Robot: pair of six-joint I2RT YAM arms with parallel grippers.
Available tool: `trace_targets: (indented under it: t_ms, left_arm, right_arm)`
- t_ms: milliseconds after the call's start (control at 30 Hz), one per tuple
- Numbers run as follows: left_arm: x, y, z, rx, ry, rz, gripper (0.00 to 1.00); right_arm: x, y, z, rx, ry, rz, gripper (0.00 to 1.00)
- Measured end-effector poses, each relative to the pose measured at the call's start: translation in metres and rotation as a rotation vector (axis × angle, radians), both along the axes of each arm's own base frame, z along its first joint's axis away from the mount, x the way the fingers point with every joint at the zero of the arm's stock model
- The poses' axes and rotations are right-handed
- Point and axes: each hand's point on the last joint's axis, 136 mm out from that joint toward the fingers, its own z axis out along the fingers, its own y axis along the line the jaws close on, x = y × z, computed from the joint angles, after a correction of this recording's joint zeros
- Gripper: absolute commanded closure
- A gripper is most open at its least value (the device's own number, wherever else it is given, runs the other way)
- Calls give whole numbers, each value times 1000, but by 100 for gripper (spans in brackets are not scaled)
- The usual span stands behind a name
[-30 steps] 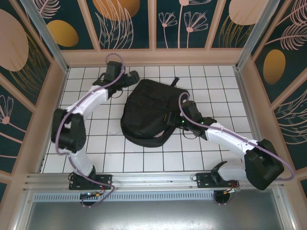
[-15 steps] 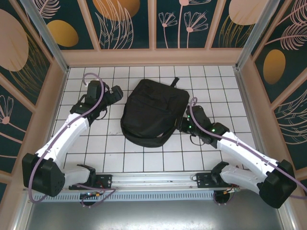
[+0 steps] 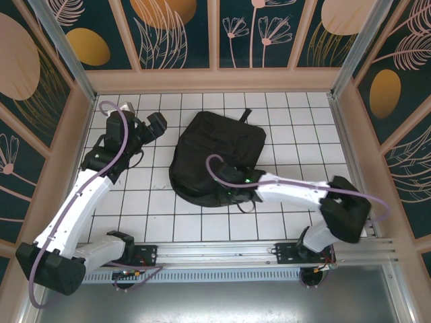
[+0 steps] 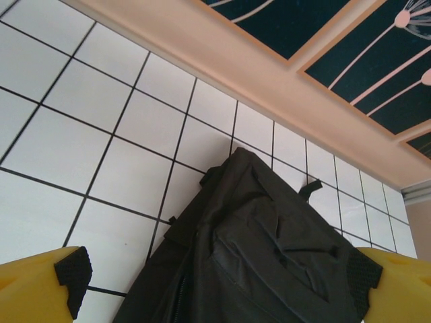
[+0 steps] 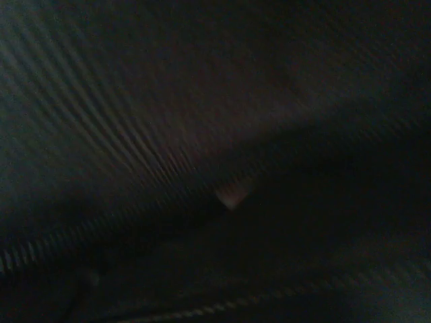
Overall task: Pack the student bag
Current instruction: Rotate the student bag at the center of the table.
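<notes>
The student bag (image 3: 217, 156) lies flat at the middle of the white tiled table, a large black backpack with its top loop (image 3: 244, 115) pointing to the back. My left gripper (image 3: 156, 125) hovers open just left of the bag's upper left side. In the left wrist view its yellow fingers with black pads (image 4: 71, 272) stand wide apart, and the bag (image 4: 269, 249) lies beyond and between them. My right gripper (image 3: 233, 193) is pushed against the bag's near lower edge. The right wrist view is dark, blurred bag fabric (image 5: 168, 101) close to the lens, and the fingers are hidden.
A low wooden wall (image 3: 215, 79) with dark patterned panels encloses the table on three sides. A metal rail (image 3: 215, 250) with both arm bases runs along the near edge. Bare tiles (image 3: 296, 128) lie to the right of the bag and bare tiles (image 3: 155, 215) in front of it.
My left gripper has drawn back leftward, away from the bag. My right arm has swung left along the bag's near edge, and its gripper now presses into the lower rim.
</notes>
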Motion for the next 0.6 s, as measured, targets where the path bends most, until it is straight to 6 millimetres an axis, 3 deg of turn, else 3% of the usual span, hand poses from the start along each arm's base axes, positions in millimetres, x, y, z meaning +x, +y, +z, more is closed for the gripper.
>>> trace_targets:
  t_ms: [233, 333, 433, 500, 600]
  left_arm:
    - [-6, 7, 21, 11, -22, 25, 2]
    - [-8, 7, 20, 19, -13, 15, 5]
    - [-10, -3, 16, 15, 1, -40, 11]
    - [-13, -20, 11, 24, 15, -96, 13]
    - [-22, -60, -8, 49, 61, -217, 16]
  right_arm:
    - [41, 118, 24, 172, -38, 123, 100]
    - [45, 147, 42, 270, -52, 170, 99]
    - [38, 143, 58, 332, -53, 194, 83]
    - [33, 122, 67, 342, -57, 186, 78]
    - [40, 71, 91, 352, -100, 110, 74]
